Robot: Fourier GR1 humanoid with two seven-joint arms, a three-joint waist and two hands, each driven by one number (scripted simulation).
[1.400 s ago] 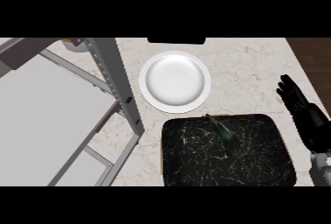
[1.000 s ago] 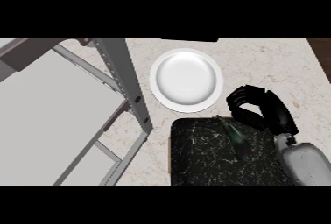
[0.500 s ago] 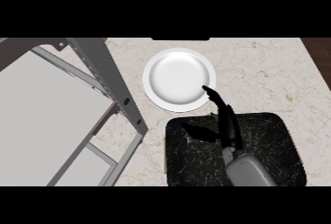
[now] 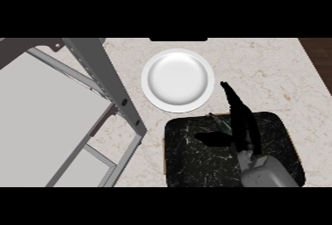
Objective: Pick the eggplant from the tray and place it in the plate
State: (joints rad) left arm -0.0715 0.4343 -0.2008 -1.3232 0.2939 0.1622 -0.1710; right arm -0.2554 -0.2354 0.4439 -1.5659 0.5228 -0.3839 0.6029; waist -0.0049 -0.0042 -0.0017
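Note:
The white round plate [image 4: 178, 80] lies on the counter just beyond the black marbled tray [image 4: 194, 165]. Only a small greenish bit of the eggplant [image 4: 222, 125] shows at the tray's far edge, beside my right hand [image 4: 246, 132]. That hand reaches in from the lower right over the tray's far side. Its fingers are straight and point toward the plate's right rim, and its thumb is spread to the left above the tray. The hand covers most of the eggplant, and I cannot tell whether it touches it. My left hand is out of sight.
A grey metal frame [image 4: 107, 83] with a flat grey panel [image 4: 39, 105] fills the left side, close to the tray's left edge. A dark object [image 4: 178, 39] sits at the counter's far edge. The counter ends at a brown strip [image 4: 321, 50] on the right.
My right hand swung in from the right edge to over the tray's far side. Its fingers were curled earlier and are now stretched out straight over the eggplant.

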